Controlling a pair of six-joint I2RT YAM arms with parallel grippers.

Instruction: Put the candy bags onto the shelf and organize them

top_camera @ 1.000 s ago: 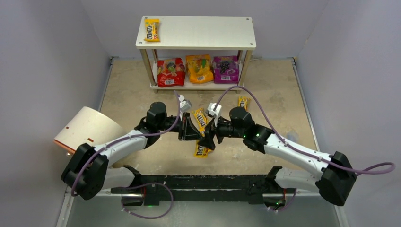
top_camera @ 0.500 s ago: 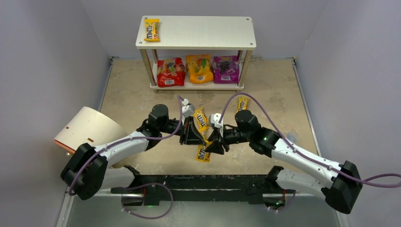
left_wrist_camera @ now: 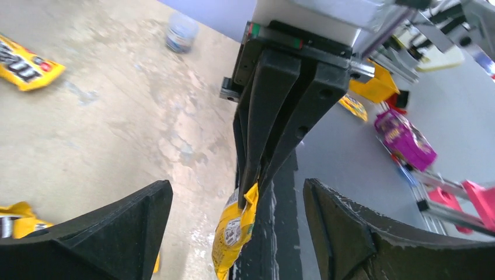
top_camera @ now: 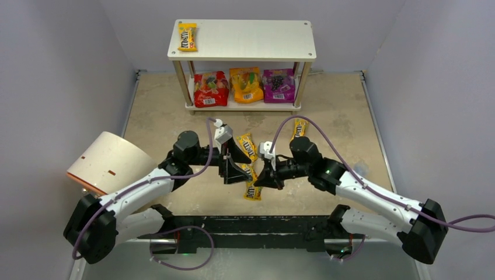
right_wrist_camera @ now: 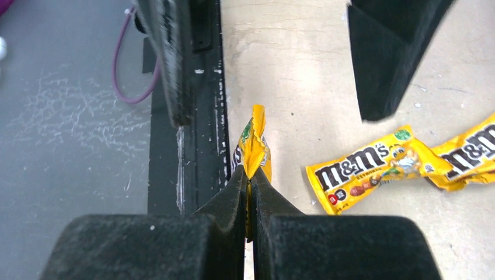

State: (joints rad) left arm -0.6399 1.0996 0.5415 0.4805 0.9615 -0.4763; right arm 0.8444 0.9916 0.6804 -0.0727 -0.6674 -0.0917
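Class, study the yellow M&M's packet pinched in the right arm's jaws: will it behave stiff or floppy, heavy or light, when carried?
Probably floppy: the M&M's packet is gripped by one crimped end only, its body trailing free past the shut right jaws. Likely light, since that thin pinch carries it. The smooth wrapper might slip.

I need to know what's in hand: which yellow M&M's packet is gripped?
The packet pinched on edge in the shut right gripper. The other packets lie flat, on the table or on the shelf top board.
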